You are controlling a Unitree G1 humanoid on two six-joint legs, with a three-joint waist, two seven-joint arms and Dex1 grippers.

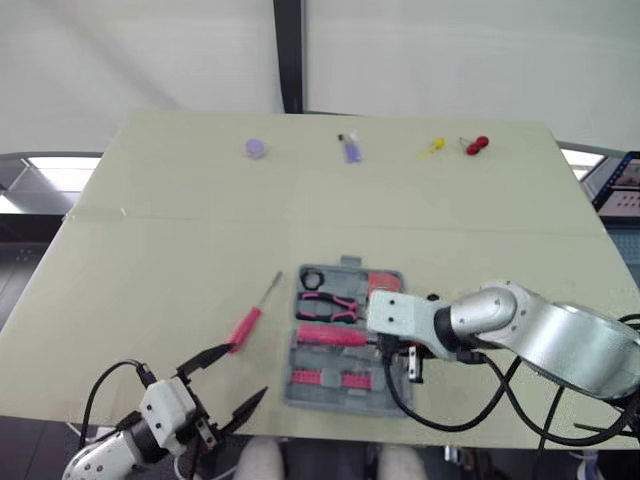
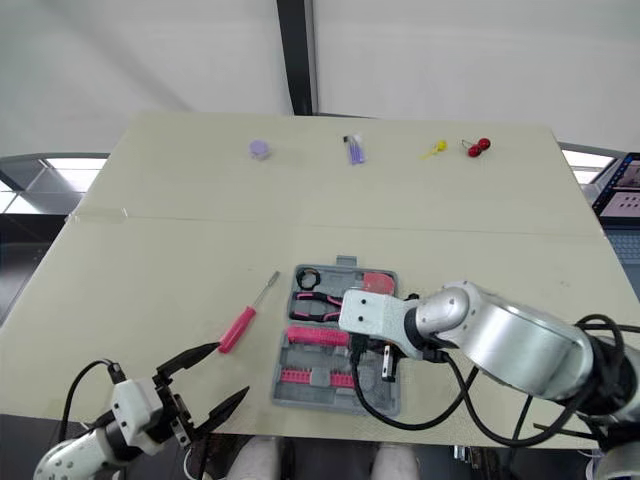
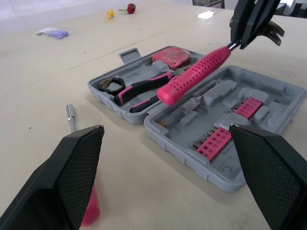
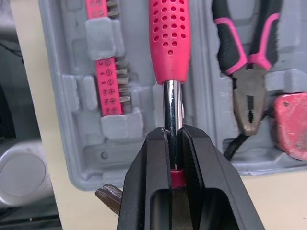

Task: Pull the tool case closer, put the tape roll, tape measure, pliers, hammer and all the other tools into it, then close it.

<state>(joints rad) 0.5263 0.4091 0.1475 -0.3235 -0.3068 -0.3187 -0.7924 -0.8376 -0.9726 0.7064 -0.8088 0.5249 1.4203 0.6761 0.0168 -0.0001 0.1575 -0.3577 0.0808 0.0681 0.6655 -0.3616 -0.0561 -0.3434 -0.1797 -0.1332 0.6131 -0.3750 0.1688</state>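
Observation:
The grey tool case [image 1: 332, 402] lies open near the table's front edge. In its far half sit black-and-pink pliers [image 1: 325, 303], a red tape measure [image 1: 383, 282] and a black tape roll [image 1: 313, 278]. Its near half holds pink bit strips [image 3: 216, 139]. My right gripper [image 4: 171, 132] is shut on the metal shaft of the hammer. The hammer's pink handle [image 3: 192, 76] hangs over the middle of the case, pointing left. A pink screwdriver [image 1: 250, 320] lies on the table left of the case. My left gripper [image 1: 248, 370] is open at the front left, short of the screwdriver.
Along the table's far edge lie a small purple disc [image 1: 257, 148], a purple packet [image 1: 351, 150], a yellow item [image 1: 432, 147] and a red cherry-like pair [image 1: 477, 145]. Black cables [image 1: 470, 410] hang below my right arm at the table's front edge.

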